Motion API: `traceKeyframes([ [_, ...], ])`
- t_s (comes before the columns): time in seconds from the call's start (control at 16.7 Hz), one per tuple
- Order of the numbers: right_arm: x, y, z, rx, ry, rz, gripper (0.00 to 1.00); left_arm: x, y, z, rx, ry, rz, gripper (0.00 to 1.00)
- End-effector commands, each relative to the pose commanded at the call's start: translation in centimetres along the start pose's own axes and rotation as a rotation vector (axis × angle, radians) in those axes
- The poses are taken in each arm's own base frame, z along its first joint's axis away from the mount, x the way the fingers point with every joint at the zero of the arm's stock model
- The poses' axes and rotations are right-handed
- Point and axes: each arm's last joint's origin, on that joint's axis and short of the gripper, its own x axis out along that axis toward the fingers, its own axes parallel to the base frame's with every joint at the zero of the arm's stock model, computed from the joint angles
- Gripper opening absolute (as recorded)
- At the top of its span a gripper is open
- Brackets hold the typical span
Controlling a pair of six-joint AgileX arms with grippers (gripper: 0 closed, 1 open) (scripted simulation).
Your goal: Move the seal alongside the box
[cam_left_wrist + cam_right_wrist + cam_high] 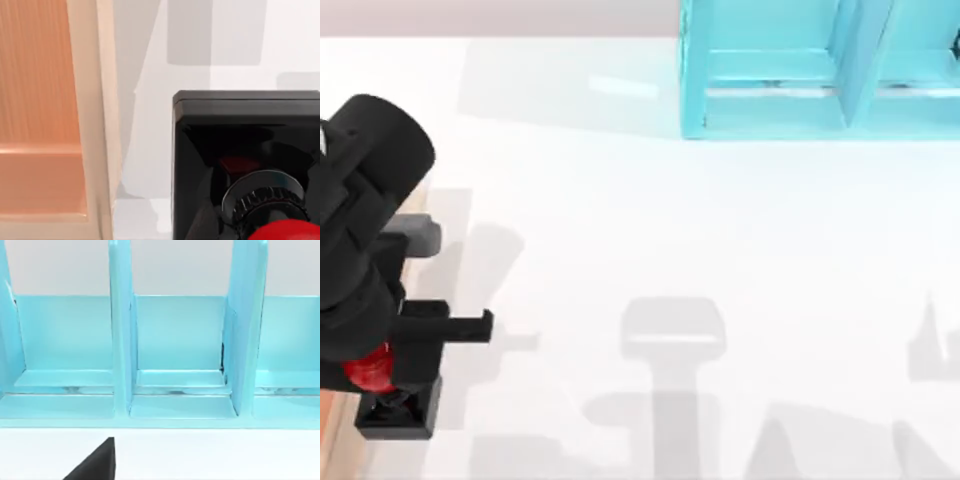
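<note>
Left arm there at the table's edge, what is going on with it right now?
The left arm is over the table's left side, its left gripper around the small black-based stamp with the round red knob. The stamp's square base sits beside the tan rim of the shallow orange-brown wooden box, with a strip of white table between them. Whether the jaws are closed is unclear. The right arm faces the light blue shelf unit.

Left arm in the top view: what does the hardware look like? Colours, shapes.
The left arm is matte black, with a fat rounded cylindrical housing, a short grey cylindrical stub on its side, and blocky square-edged gripper parts with a thin flat black bar sticking out. No markings or cables are visible.
</note>
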Motion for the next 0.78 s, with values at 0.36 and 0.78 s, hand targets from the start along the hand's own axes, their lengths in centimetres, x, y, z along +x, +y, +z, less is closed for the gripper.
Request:
traceKeyframes([
  [0.36, 0.0, 0.0, 0.0, 0.0, 0.0, 0.0, 1.0, 0.11, 0.0, -0.01, 0.0, 0.0, 0.0, 0.15],
  [0.78, 0.0, 0.0, 0.0, 0.0, 0.0, 0.0, 1.0, 0.11, 0.0, -0.01, 0.0, 0.0, 0.0, 0.68],
])
